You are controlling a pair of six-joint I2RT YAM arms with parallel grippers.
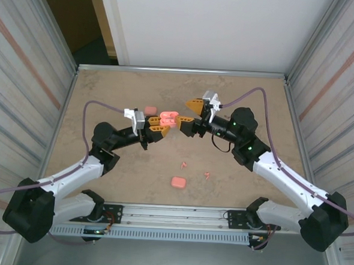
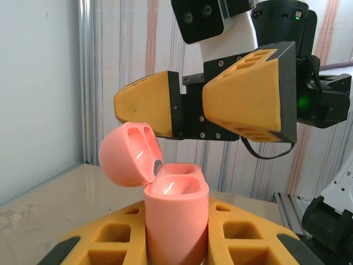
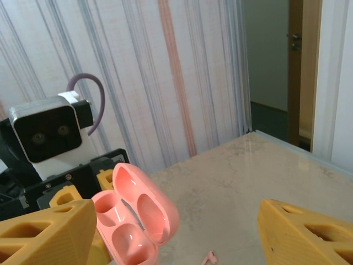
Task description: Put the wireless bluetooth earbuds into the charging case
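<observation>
While the left arm's jaws stand clamped tight on the lower body of a salmon-pink, rounded plastic charging case, holding it upright above the beige stone-look counter, the right arm's jaws stand wide apart with nothing between them.

In the left wrist view the charging case rises from between the left arm's ribbed yellow fingers. Its domed lid is tipped back on the hinge to the left, and the two glossy wells in its top face upward. The right arm's yellow fingers hang just above and beyond the case, apart from it.

From the right wrist the open charging case sits low at the left, just beside one of that arm's yellow fingers. Whether that finger touches the case I cannot tell.

The wireless bluetooth earbuds, tiny salmon-pink bent-stem plastic pieces, lie loose on the counter nearer the arm bases, well apart from the held case, with one earbud a little to the right of the other. In the right wrist view an earbud lies on the counter below the case.

A second pink rounded case, closed, lies just behind the left arm's jaws, and a third pink rounded case lies near the earbuds.
</observation>
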